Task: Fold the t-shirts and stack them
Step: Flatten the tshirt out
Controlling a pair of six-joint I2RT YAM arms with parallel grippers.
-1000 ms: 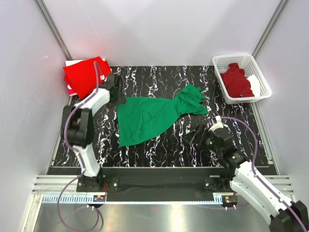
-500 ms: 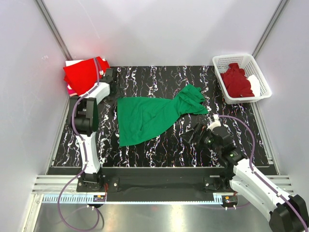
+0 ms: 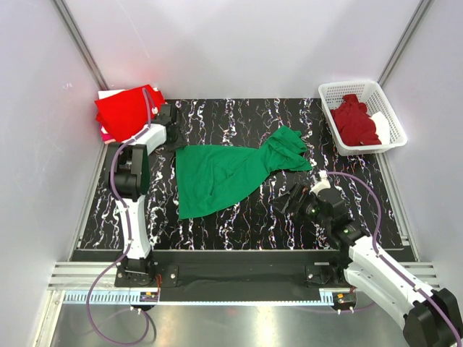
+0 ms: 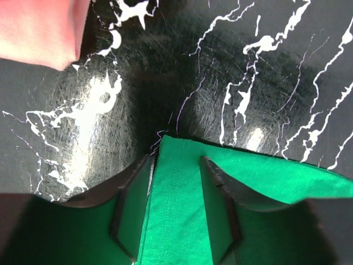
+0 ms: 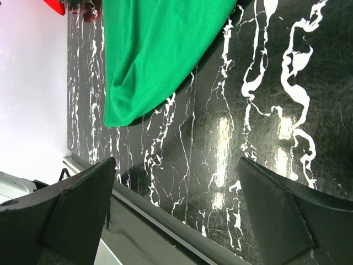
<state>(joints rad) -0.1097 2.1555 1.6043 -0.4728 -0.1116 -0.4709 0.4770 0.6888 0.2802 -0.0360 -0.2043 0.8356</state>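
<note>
Green t-shirt [image 3: 224, 173] is laid flat mid-bench [image 3: 217, 116], long axis run diagonally from wide near-left end to bunched far-right end, far-left corner straddled unpinched by the part-spread left gripper [image 4: 176, 164], right gripper [image 5: 176, 165] held wide apart, empty.

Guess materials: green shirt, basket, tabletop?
Green t-shirt: soft knit fabric, likely cotton, matte. It drapes in folds, and a stitched hem shows in the left wrist view.
Basket: probably white moulded plastic, with rigid lattice walls.
Tabletop: glossy black with white marble-like veining and glare spots. Stone, laminate or film, I cannot tell which.
</note>
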